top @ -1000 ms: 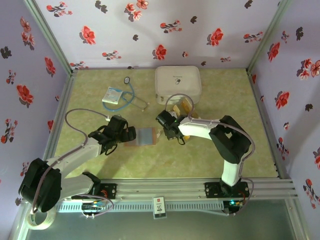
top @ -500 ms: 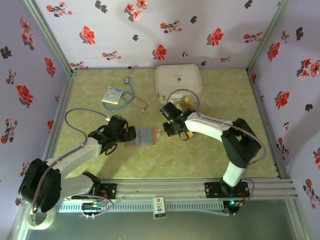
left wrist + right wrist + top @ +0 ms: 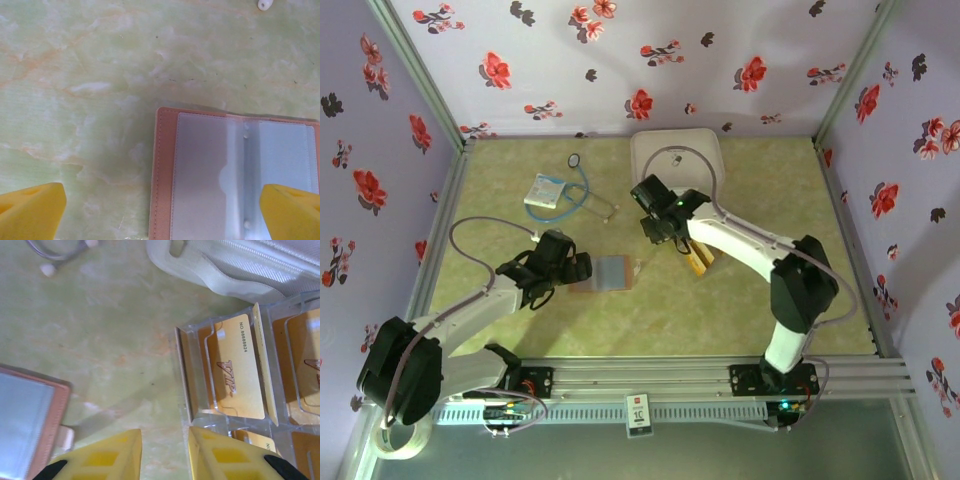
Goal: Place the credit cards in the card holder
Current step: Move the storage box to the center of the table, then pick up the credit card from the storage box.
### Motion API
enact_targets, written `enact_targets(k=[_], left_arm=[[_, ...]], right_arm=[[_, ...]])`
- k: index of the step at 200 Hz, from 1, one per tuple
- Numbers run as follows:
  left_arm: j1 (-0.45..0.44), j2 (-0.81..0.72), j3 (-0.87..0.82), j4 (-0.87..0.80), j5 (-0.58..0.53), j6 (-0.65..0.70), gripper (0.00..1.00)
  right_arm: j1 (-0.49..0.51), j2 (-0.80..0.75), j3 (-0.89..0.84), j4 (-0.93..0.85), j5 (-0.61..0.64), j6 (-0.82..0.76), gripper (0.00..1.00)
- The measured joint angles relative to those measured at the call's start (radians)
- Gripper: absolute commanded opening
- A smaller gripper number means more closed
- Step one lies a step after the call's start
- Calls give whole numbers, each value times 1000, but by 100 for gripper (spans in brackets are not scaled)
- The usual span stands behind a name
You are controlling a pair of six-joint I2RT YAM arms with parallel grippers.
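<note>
Your left gripper has its jaws spread wide and empty, with one yellow fingertip at each lower corner of the left wrist view. Between them the card holder lies unfolded on the green tabletop, its clear pockets facing up. The jaws hang over its left half.

Your right gripper has only a narrow gap between its jaws, and bare tabletop shows in that gap. Just to the right of the jaws is a clear plastic stand. The credit cards sit in its compartments with their gold faces showing. The stand is apart from the card holder, on its right side. A white case lies just behind the stand.
</note>
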Motion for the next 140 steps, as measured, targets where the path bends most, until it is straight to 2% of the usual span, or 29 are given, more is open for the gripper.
enact_targets(k=[64,140], left_arm=[[18,-23,0,-1,0,3,100],[32,-44,-3,-2,0,3,100]], right_arm=[[-1,184,123,-74,101,-76,29],[-18,305,193,-111,136,-123,26]])
